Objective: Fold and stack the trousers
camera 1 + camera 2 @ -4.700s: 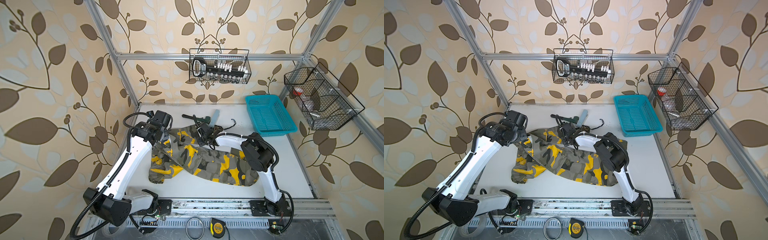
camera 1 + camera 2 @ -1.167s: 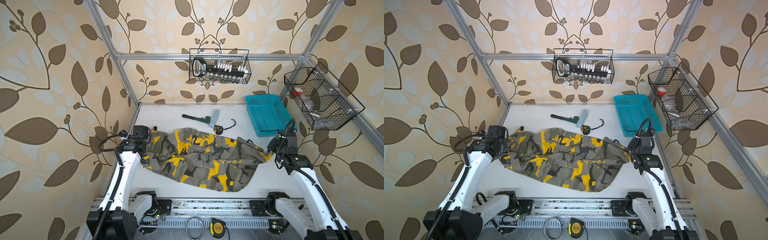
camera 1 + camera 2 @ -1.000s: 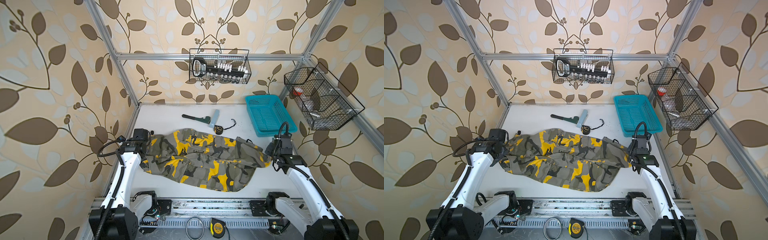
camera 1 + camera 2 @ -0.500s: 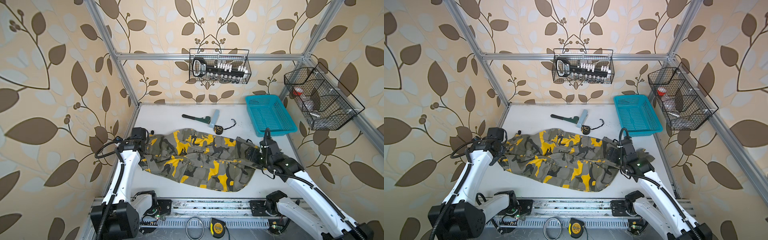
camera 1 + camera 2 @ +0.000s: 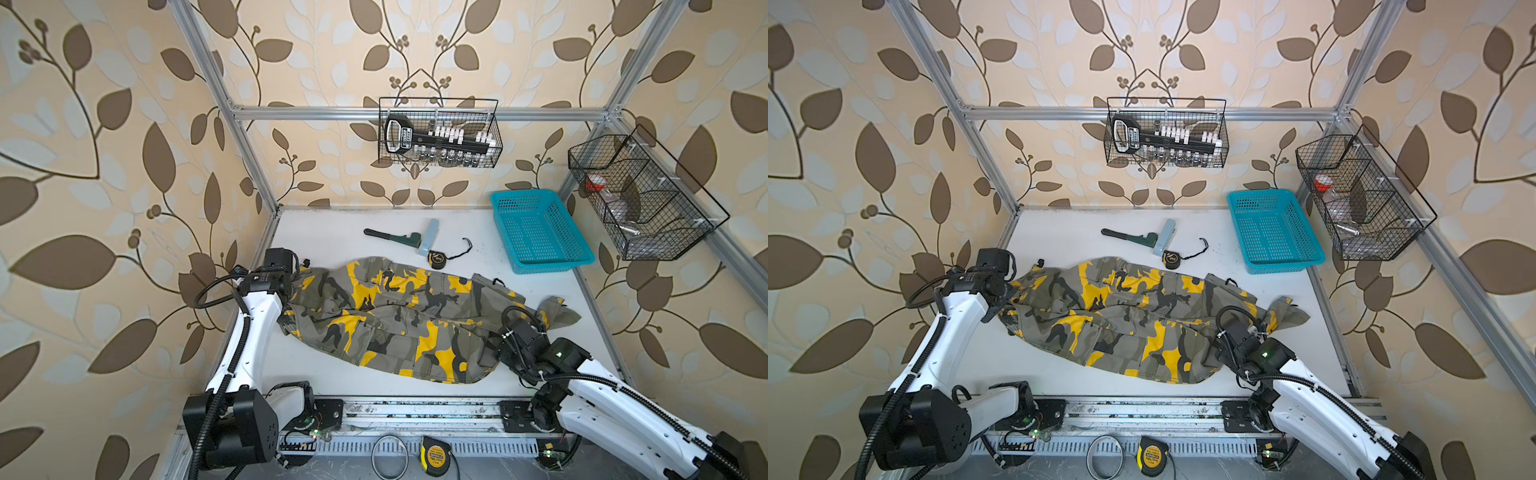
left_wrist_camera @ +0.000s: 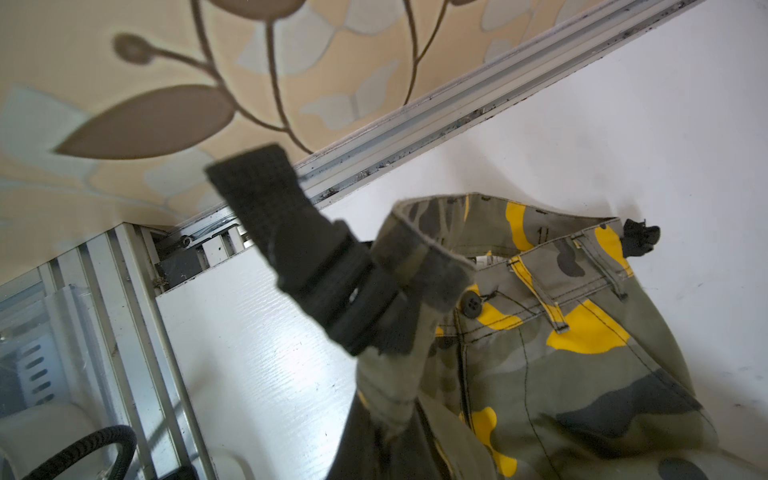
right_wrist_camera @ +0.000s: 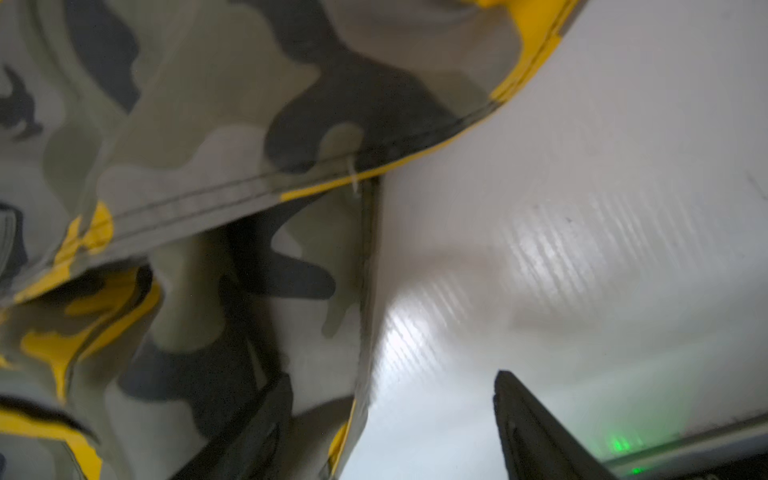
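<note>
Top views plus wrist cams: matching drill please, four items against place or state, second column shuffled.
Items
1. left gripper
2. right gripper
3. turquoise basket
4. pipe wrench

Place or state
A. far right corner of the table
B. open, by the leg end of the trousers
C. lying on the table behind the trousers
D. shut on the trousers' waistband

Pairs: 1-D, 2-B, 3-A, 4-C

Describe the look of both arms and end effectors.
Left arm and right arm: white shells, black joints, black ribbed cable hoses; a green light on the right wrist. Left end effector and right end effector: black fingers.
</note>
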Action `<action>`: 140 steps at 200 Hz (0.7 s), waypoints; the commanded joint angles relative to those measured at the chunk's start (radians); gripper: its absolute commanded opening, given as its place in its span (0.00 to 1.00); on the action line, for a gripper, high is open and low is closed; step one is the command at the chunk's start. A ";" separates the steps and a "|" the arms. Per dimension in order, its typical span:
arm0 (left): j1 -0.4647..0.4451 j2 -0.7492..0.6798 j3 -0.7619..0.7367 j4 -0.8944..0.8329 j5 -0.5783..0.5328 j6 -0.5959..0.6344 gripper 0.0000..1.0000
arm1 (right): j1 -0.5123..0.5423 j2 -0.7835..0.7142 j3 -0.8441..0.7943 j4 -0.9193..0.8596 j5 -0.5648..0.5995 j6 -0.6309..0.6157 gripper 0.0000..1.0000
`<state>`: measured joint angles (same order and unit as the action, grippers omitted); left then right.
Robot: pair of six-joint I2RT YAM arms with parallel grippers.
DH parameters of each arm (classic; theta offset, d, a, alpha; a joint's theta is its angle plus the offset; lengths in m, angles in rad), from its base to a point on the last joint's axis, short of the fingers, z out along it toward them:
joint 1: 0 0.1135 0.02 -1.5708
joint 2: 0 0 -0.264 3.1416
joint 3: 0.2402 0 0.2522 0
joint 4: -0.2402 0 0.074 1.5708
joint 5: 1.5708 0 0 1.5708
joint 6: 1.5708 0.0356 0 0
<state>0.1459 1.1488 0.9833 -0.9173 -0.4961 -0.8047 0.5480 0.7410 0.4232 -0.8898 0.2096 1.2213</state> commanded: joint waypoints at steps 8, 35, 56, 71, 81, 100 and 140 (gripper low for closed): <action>0.011 -0.006 0.053 0.019 -0.011 0.028 0.00 | -0.108 0.056 -0.018 0.159 -0.065 -0.057 0.65; 0.012 -0.016 0.061 0.016 -0.009 0.033 0.00 | -0.053 0.157 -0.026 0.180 -0.040 -0.048 0.55; 0.012 -0.017 0.063 0.016 0.004 0.034 0.00 | -0.023 0.208 -0.012 0.201 -0.009 -0.055 0.39; 0.011 -0.014 0.064 0.015 0.008 0.035 0.00 | -0.028 0.255 -0.010 0.222 -0.013 -0.064 0.25; 0.011 -0.013 0.067 0.014 0.006 0.040 0.00 | -0.030 0.279 -0.006 0.223 -0.015 -0.071 0.18; 0.011 -0.017 0.081 0.010 0.002 0.052 0.00 | -0.050 0.232 0.010 0.197 -0.005 -0.085 0.02; 0.011 -0.041 0.175 -0.029 -0.002 0.118 0.00 | -0.178 0.029 0.305 -0.157 0.249 -0.204 0.00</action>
<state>0.1459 1.1507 1.0580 -0.9260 -0.4679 -0.7479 0.4408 0.8726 0.5385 -0.8223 0.2485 1.0908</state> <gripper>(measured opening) 0.059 0.048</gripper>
